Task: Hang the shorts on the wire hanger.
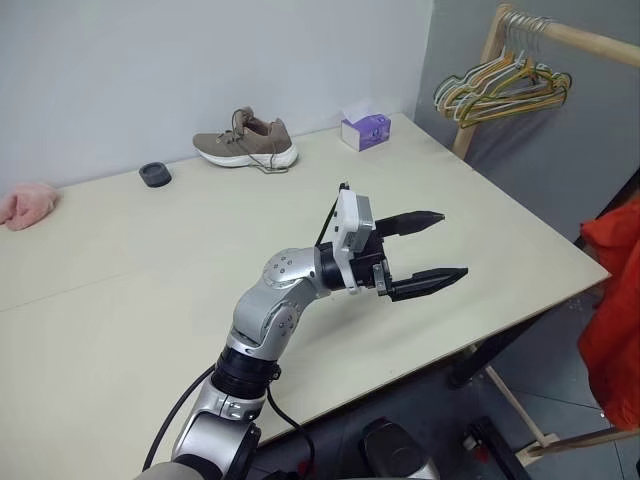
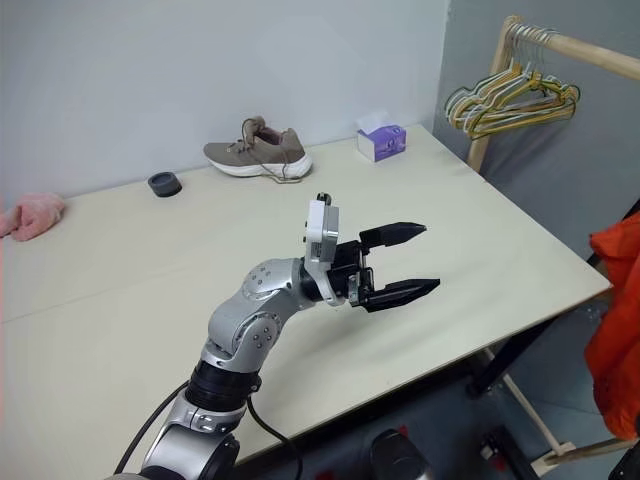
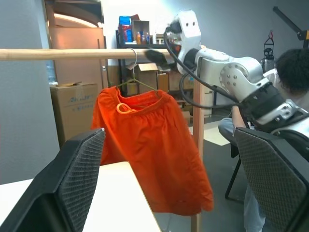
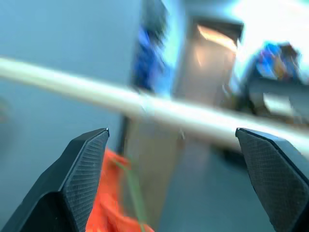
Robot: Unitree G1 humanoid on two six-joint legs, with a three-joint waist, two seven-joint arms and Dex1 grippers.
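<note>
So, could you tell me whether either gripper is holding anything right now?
Nothing is held: the left gripper and right gripper are open, and the bright orange fabric shorts hang on the rail.

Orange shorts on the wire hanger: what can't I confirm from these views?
- Head views: orange fabric shorts cut off by the frame edge; hanger and rail above them out of frame.
- Left wrist view: thin wire hanger mostly inside the waistband; hook on the wooden rail too thin to judge its seating.
- Right wrist view: motion blur smears rail, hanger and shorts.

Left gripper (image 2: 402,265), fingers parted, above the desk (image 2: 480,230); shoe (image 2: 258,148), tissue box (image 2: 381,137) and pink cloth (image 2: 32,215) at its far edge; shorts (image 2: 615,320) at right.
</note>
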